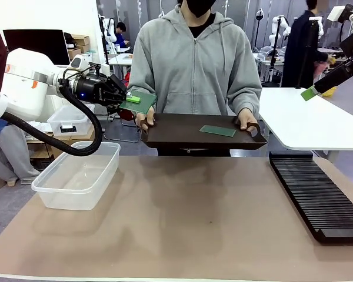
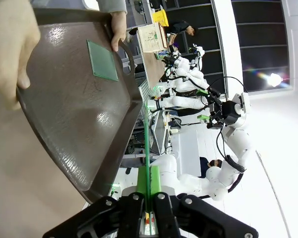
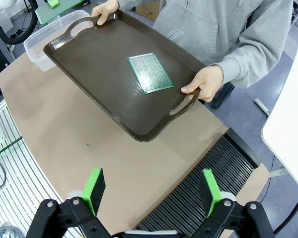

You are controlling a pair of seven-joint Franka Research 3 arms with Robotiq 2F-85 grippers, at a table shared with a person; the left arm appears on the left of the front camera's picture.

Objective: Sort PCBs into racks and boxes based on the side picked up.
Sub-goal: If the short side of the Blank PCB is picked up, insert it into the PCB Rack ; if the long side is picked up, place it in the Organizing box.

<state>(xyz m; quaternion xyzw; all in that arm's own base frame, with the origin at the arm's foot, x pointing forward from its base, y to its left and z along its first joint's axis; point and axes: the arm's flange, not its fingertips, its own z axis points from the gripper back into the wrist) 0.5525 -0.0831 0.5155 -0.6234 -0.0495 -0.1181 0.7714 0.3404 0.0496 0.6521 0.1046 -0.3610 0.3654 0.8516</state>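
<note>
Tabletop, tan matting, bears clear tub and black rack; white table behind.

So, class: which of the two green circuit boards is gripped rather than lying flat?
The PCB clamped by one edge in the left gripper. The other PCB lies flat and untouched on the brown tray.

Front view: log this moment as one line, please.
left gripper: shut on PCB, beside tray's left end | right gripper: open, raised | tray: held by person | second PCB: lying on tray
</note>
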